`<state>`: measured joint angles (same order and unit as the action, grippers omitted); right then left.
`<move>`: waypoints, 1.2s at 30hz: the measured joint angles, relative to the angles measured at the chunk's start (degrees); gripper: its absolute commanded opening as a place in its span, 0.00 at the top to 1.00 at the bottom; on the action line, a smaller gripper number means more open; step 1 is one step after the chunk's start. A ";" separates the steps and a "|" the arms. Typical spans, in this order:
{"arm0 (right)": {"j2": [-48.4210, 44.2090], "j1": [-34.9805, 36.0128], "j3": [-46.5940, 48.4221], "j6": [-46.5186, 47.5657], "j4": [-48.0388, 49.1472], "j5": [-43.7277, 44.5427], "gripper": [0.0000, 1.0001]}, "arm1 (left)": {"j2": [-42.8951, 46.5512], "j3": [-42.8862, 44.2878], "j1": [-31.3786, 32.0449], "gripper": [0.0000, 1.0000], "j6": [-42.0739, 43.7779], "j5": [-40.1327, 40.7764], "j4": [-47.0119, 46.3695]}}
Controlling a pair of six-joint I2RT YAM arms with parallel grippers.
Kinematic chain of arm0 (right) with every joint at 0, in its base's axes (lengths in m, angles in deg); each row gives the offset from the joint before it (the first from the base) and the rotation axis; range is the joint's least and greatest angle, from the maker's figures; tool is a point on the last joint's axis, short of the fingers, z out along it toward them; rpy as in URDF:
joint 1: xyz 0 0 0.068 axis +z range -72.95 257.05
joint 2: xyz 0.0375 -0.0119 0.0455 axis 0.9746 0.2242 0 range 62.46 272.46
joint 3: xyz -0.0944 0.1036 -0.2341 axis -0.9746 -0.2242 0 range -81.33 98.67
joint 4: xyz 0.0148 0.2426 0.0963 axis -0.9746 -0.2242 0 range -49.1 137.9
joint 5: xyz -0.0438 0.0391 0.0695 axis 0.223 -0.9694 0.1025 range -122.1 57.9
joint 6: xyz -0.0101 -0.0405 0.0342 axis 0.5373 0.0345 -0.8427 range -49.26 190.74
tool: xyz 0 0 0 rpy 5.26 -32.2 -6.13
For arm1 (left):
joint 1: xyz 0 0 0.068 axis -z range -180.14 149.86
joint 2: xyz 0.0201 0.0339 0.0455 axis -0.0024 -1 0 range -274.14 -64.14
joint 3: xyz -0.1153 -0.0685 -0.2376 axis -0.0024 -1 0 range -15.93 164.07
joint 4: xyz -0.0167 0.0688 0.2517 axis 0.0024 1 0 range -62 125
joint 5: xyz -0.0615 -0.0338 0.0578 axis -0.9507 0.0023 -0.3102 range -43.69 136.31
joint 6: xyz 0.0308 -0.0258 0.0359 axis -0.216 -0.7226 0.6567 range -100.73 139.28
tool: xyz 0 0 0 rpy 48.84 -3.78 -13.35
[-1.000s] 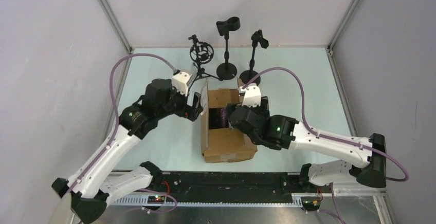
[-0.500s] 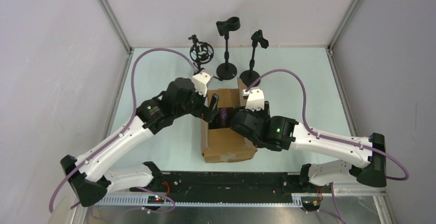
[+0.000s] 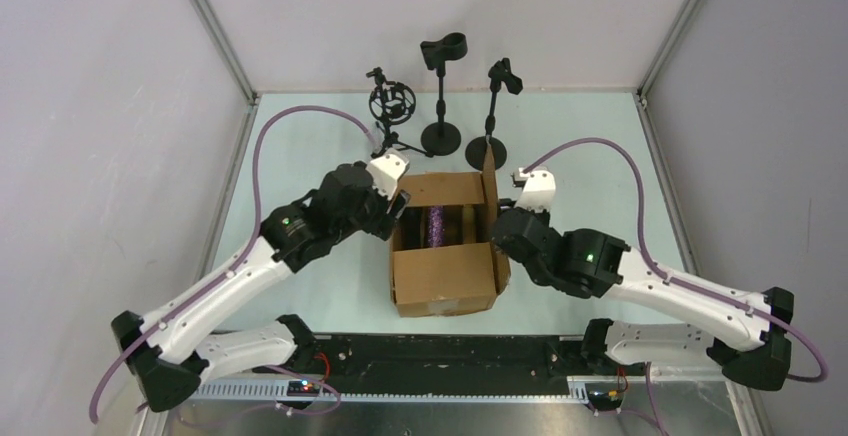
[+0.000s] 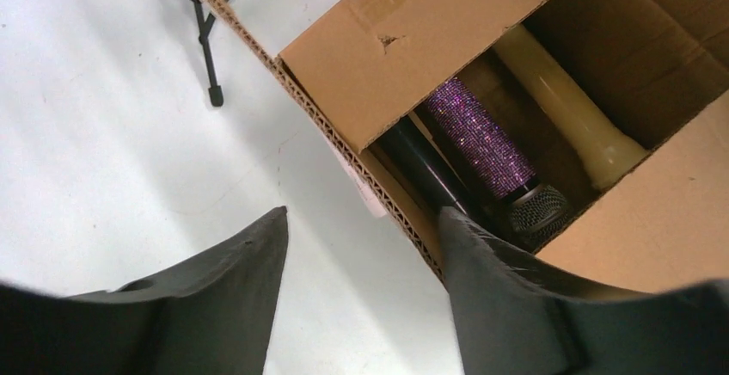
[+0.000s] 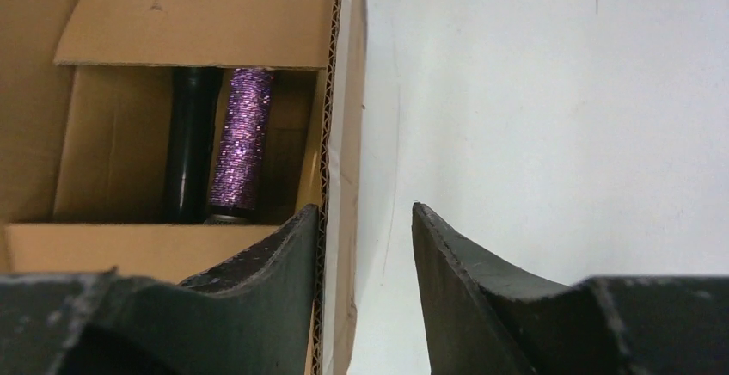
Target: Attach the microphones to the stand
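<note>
Cardboard box (image 3: 445,278) sits mid-bench (image 3: 300,166), a little nearer the near edge than the far one. Its top is partly open and its right flap stands upright.

All three microphones lie side by side inside the box, none on a stand:
- black microphone (image 4: 421,164) against the left wall
- purple glitter microphone (image 4: 481,138) in the middle, its silver mesh head toward the near end of the box
- cream microphone (image 4: 567,104) to its right

The right wrist view shows only the black and purple ones. The far end of each is hidden under a flap.

Left gripper (image 4: 363,216) is at the box's left side. Its jaws are apart and straddle the corrugated left wall, one finger over the bare bench, the other just inside the box. The wall's edge runs close to the inner finger. Contact cannot be told.

Right gripper (image 5: 365,207) is at the box's right side. Its jaws stand narrowly apart astride the upright right flap. The flap lies against the inner finger, with a gap showing to the outer one, so nothing is clamped.

Three black stands line the far edge near its middle:
- tripod stand (image 3: 390,106) with a ring-shaped cradle, on the left
- tall clip stand (image 3: 441,96) on a round base, in the centre
- slim stand (image 3: 493,106) on the right, just behind the box's far right corner
</note>
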<state>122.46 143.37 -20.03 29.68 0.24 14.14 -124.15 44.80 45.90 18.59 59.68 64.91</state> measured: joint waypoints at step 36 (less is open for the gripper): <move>8.13 -18.58 -7.93 0.81 -1.31 -13.99 0.12 | 9.31 -22.43 -0.61 0.40 16.74 11.69 -8.85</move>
<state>130.59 124.79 -27.97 30.49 -1.07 0.15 -114.84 22.38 45.29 35.33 71.37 56.05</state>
